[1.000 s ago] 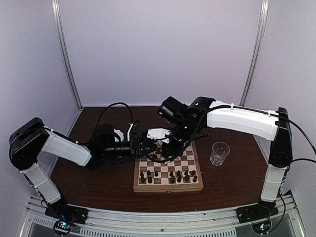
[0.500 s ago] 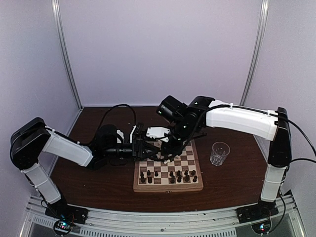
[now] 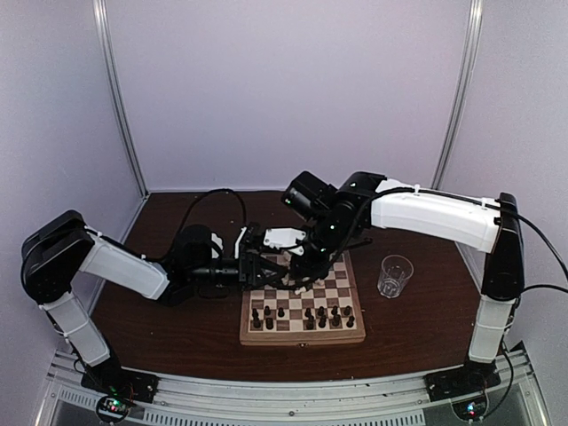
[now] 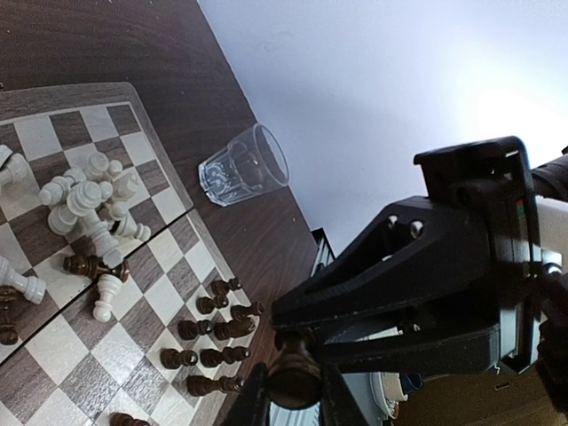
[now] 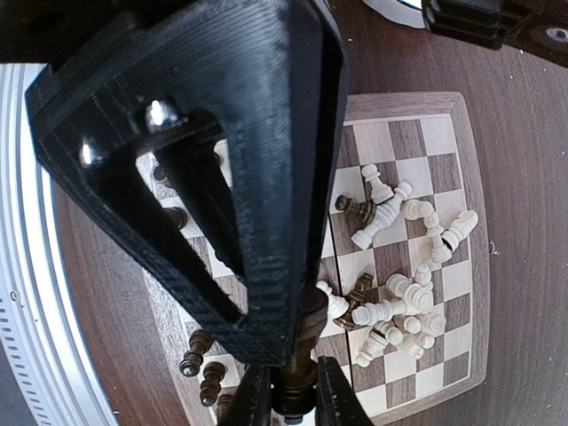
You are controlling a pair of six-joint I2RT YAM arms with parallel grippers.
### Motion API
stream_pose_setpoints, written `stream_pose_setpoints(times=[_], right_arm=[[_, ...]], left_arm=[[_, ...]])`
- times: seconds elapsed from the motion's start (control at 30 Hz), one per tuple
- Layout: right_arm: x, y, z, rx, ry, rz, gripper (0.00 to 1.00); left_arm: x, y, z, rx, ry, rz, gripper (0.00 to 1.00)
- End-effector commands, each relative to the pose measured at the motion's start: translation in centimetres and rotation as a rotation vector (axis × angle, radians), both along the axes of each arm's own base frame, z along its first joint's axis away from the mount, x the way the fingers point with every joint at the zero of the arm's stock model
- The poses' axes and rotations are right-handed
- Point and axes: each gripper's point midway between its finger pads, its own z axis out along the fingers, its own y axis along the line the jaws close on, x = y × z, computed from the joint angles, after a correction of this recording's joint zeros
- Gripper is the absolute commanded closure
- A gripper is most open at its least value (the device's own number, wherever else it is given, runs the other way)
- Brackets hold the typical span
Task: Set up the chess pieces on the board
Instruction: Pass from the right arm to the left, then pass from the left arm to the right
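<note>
One fixed overview, two close wrist views

The top camera looks down from above and behind on the whole table, with the board at lower centre. Both wrist cameras sit close over that board, tilted; the left wrist view also shares the glass with the top view.

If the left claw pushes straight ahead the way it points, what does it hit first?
The right claw, directly ahead of the left claw; both appear closed on one dark chess piece. Depth unclear.
</note>
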Motion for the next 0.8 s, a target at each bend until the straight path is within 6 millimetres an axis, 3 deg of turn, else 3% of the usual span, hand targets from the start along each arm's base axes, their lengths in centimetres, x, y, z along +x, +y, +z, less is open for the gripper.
stream_pose_setpoints(times=[0.0,0.07,0.13,0.33,0.4,0.5,0.77], right_arm=[[-0.8,-0.5,1.8,0.032,-0.017,0.032,0.79],[-1.1,-0.9,3.0,0.077,0.025,0.029,0.65],[-0.9,-1.7,4.8,0.17,0.105,-0.007,0.59],[1.9,-5.9,10.9,0.525,0.29,-0.15,0.53],[2.6,-6.9,11.9,0.619,0.351,-0.194,0.52],[2.6,-7.0,12.0,0.694,0.428,-0.202,0.52],[3.0,-5.3,11.0,0.75,0.53,-0.197,0.52]], left_arm=[[-0.1,-0.8,3.2,-0.098,-0.108,-0.038,0.9],[-0.1,-0.9,3.7,-0.113,-0.124,-0.04,0.91],[0.0,-0.9,4.2,-0.128,-0.134,-0.037,0.92],[0.5,-0.7,6.9,-0.216,-0.205,0.002,0.93],[0.7,-0.5,8.3,-0.263,-0.243,0.026,0.93],[1.2,-0.4,9.4,-0.313,-0.262,0.06,0.93],[1.6,-1.1,10.1,-0.407,-0.197,0.069,0.94]])
